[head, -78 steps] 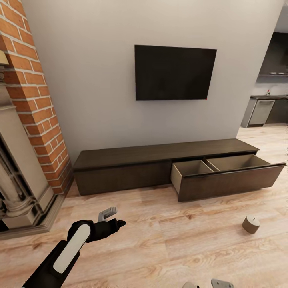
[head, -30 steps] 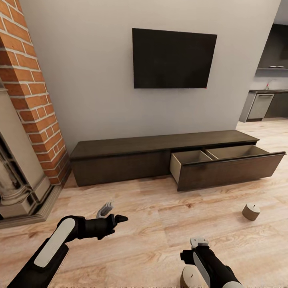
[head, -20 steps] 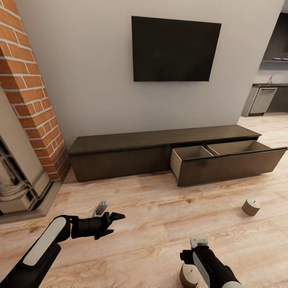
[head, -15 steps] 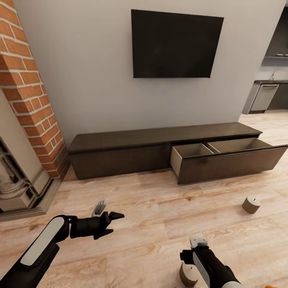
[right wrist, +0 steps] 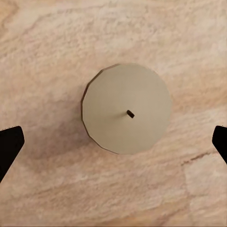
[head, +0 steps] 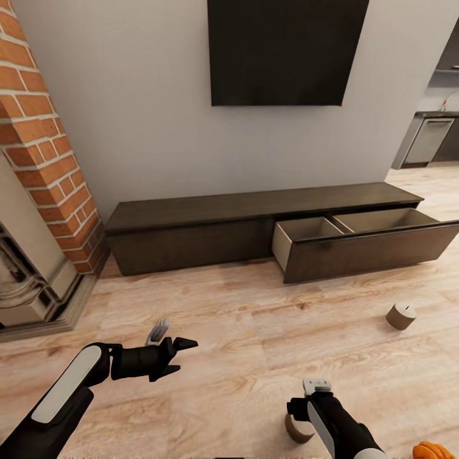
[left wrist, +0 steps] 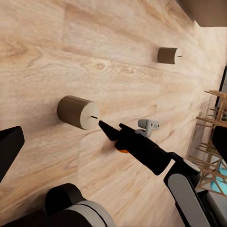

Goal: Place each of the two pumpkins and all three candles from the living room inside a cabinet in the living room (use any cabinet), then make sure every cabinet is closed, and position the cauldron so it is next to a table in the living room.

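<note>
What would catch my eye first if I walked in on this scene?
Probably the long dark cabinet against the wall, its right drawer pulled open under a black TV. Nearer, the right gripper hangs open directly above a short candle on the wooden floor; another candle stands farther right.

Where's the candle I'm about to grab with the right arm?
The near candle stands upright on the wood floor, low right in the head view, directly under the open right gripper.
</note>
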